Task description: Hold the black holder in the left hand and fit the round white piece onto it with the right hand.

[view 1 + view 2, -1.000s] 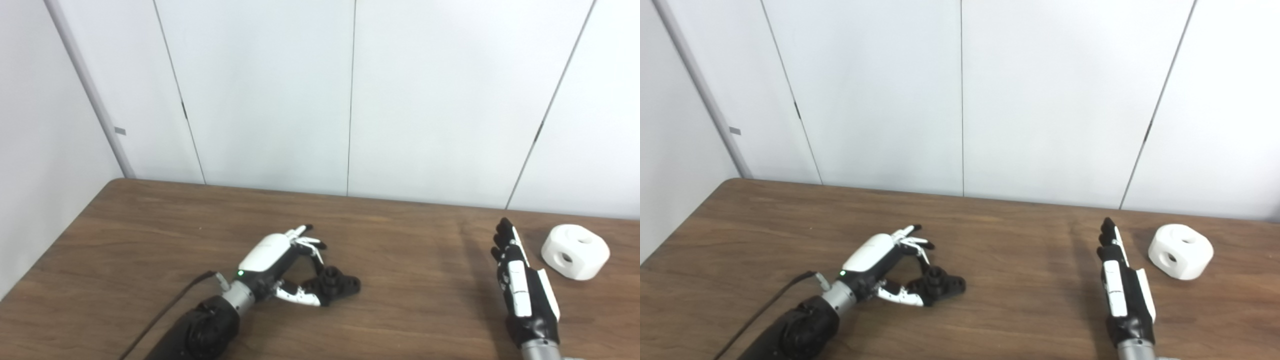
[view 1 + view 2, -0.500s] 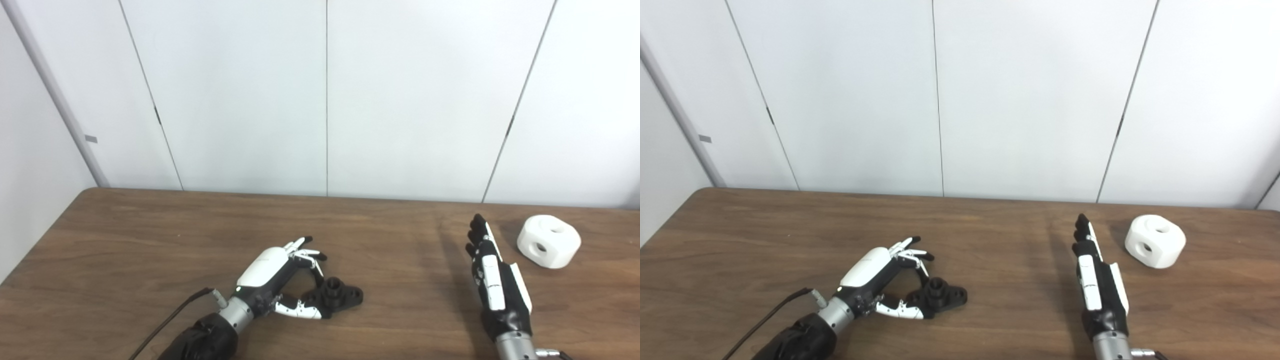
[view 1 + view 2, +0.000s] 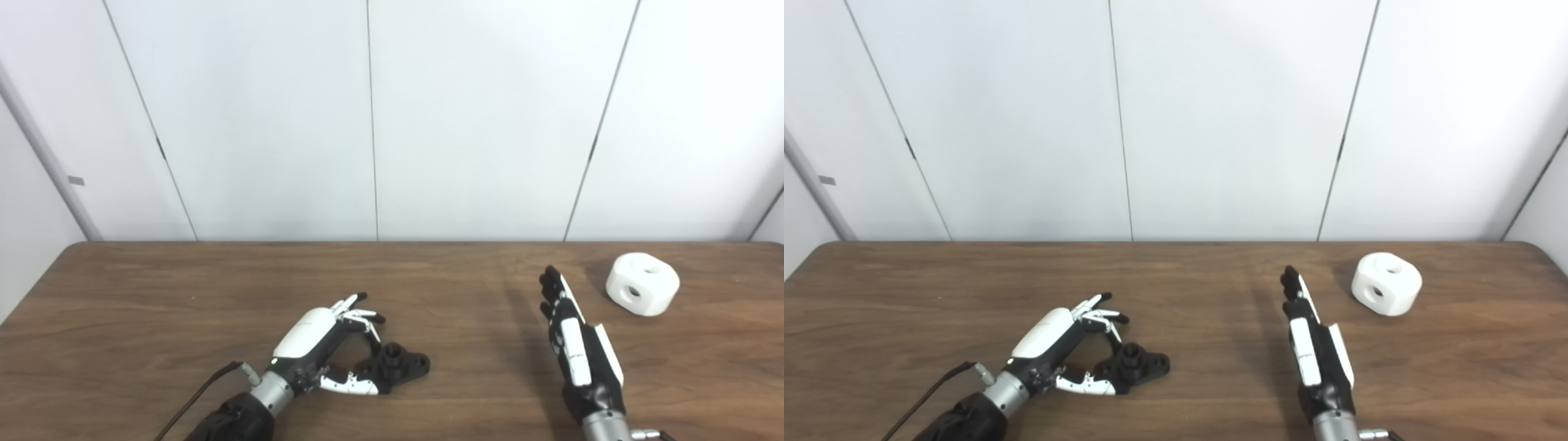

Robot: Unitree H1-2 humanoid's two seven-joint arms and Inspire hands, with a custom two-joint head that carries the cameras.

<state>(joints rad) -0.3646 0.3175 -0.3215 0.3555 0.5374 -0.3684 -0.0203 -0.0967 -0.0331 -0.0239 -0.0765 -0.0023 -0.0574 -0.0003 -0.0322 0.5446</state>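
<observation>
My left hand (image 3: 324, 343) cupped the black holder (image 3: 395, 366), fingers spread; my right hand (image 3: 579, 352) was turned on its side, empty, near the white piece (image 3: 642, 284).

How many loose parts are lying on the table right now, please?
2. The black holder lies near the front, between the left hand's fingers and thumb; the round white piece sits far right, beyond the open right hand.

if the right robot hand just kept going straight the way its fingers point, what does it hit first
Probably nothing on the table. The right robot hand points up and slightly left, toward the far table edge and the wall. The round white piece sits to the right of that line, so it would likely pass beside it, though depth is unclear.
</observation>
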